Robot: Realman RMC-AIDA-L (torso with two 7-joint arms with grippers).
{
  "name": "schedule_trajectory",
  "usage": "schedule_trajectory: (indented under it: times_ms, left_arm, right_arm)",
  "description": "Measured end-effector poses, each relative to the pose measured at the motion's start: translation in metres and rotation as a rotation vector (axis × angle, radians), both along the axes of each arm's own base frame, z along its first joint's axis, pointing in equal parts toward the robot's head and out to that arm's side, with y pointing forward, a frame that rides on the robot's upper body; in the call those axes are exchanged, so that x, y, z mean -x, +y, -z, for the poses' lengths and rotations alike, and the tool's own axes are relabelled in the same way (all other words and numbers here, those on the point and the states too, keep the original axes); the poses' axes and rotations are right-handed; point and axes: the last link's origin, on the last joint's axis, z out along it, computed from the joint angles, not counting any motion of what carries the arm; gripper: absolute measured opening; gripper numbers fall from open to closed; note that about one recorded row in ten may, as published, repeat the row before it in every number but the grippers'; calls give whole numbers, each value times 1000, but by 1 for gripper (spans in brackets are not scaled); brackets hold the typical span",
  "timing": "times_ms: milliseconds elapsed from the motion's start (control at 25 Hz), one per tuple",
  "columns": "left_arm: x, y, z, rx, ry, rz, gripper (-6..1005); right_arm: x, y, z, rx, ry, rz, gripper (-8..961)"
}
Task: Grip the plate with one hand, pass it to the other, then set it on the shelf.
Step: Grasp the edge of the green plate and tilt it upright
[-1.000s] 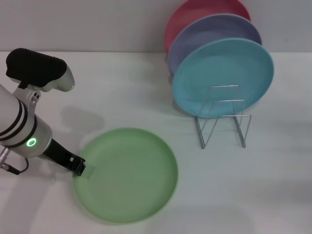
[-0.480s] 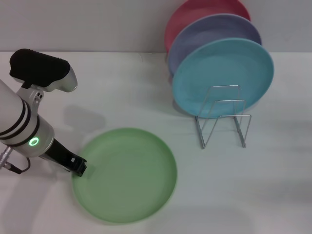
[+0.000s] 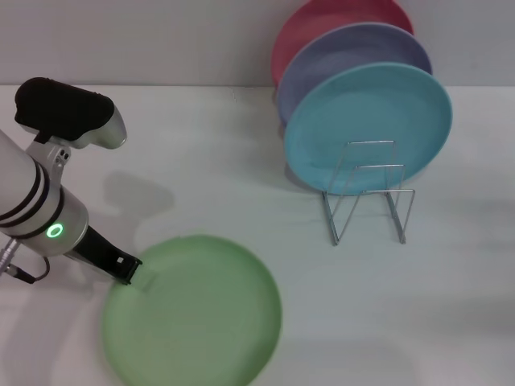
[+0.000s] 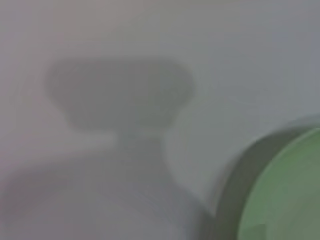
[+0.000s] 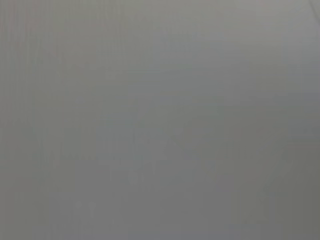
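The light green plate (image 3: 191,312) lies at the near left of the white table, its near edge running out of the head view. My left gripper (image 3: 129,269) is at the plate's left rim and still closing on it, with the dark finger tip over the edge. A slice of the plate (image 4: 287,195) also shows in the left wrist view, with a shadow band beside it. The shelf (image 3: 368,197), a small silver wire rack, stands to the right and farther back. My right gripper is out of view; its wrist view shows only a plain grey surface.
A turquoise plate (image 3: 368,121) stands upright in the rack, with a lavender plate (image 3: 354,56) and a pink plate (image 3: 322,24) behind it near the back wall. Bare table (image 3: 201,161) lies between the green plate and the rack.
The green plate has shifted left and toward me, and its near edge now leaves the view. The rack and its plates have not moved.
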Motion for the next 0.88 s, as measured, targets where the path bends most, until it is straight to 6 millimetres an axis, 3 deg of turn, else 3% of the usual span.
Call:
schedule_trajectory:
  times_ms: [320,640,880]
  left_arm:
    - [-1,0,0,7,0,16,40]
    - [-5,4,-4,-4,-19,24,38]
    - [-7,12,-18,-61,-102,36,37]
  right_arm:
    - [0,0,0,-1,0,1,734]
    - [0,1,-1,-1,-3,-1,735]
    - [0,1,-1,1,-2,2,733]
